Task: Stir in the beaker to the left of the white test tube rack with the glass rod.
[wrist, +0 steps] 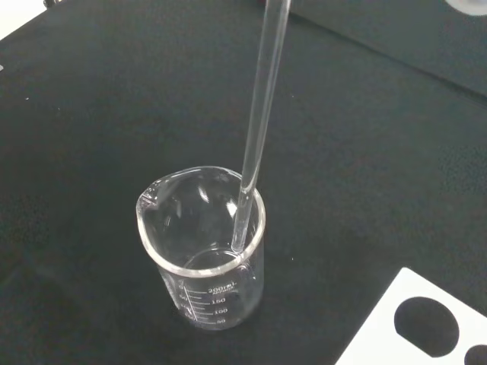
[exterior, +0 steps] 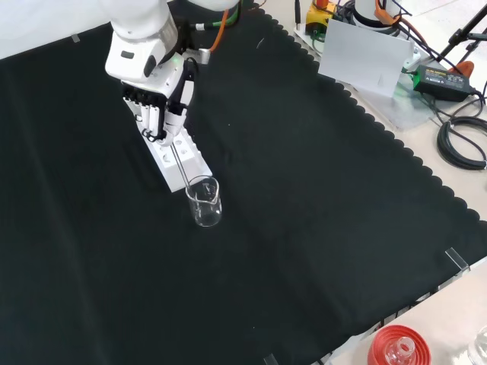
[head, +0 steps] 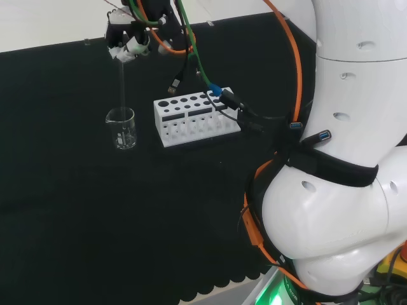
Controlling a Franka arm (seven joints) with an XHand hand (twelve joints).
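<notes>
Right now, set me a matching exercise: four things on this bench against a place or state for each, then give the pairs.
Things:
1. glass rod
2. beaker
3. white test tube rack
4. hand

States:
A. curled round the rod's top
B. upright on the cloth, spout on its rim
C. lower end inside the beaker
D. right of the beaker in the head view

Pairs: 1-C, 2-B, 3-D, 4-A

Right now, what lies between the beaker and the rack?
Nothing: in the head view, bare black cloth separates the beaker from the rack. The rod stands inside the beaker.
</notes>
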